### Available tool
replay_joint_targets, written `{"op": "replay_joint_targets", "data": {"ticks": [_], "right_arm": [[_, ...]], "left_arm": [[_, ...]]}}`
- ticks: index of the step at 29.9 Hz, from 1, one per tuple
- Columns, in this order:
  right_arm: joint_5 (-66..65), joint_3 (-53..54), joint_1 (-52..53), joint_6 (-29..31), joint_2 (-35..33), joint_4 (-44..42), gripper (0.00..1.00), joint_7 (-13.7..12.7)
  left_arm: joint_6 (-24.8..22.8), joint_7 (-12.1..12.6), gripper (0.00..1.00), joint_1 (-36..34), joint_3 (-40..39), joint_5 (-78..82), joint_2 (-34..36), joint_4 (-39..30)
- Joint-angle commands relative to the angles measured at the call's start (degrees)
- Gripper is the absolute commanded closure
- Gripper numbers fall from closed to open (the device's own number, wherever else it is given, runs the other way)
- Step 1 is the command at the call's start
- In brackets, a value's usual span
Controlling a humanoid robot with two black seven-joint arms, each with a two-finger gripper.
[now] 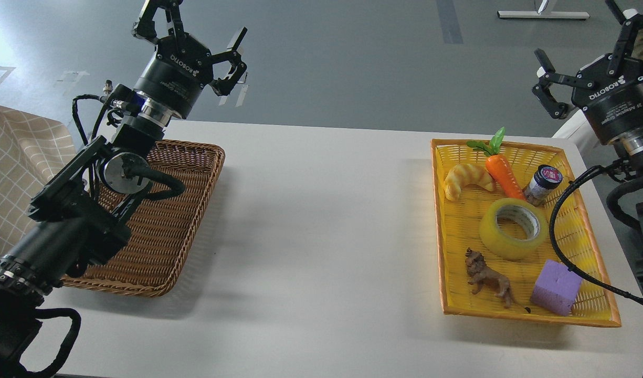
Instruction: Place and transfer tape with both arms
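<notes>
The tape [495,240], a thick yellow roll with a pale core, lies flat in the middle of the yellow basket [440,231] on the right side of the table. My right gripper [583,42] hangs open and empty above the basket's far right corner, well clear of the tape. A black cable [556,231] from the right arm loops over the basket just right of the roll. My left gripper [198,26] is raised high at the upper left, open and empty, above the far edge of the brown wicker basket [169,247].
Around the tape in the yellow basket lie a toy croissant [465,178], a toy carrot [504,176], a small dark jar [541,184], a brown lion figure [486,278] and a purple block [556,287]. A checked cloth [17,168] lies at the far left.
</notes>
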Motion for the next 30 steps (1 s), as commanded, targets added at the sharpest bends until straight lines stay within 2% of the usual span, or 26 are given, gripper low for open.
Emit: {"op": "replay_joint_targets", "data": {"ticks": [1, 4, 30], "right_arm": [[0.00, 0.04, 0.03, 0.00, -0.03, -0.03, 0.00, 0.00], [0.00, -0.05, -0.06, 0.00, -0.03, -0.03, 0.00, 0.00], [0.00, -0.05, -0.06, 0.00, -0.03, 0.14, 0.00, 0.00]], "left_arm": [[0.00, -0.09, 0.02, -0.05, 0.00, 0.01, 0.00, 0.00], [0.00, -0.88, 0.02, 0.04, 0.01, 0.10, 0.09, 0.00], [0.00, -0.79, 0.02, -0.05, 0.27, 0.19, 0.26, 0.00]]}}
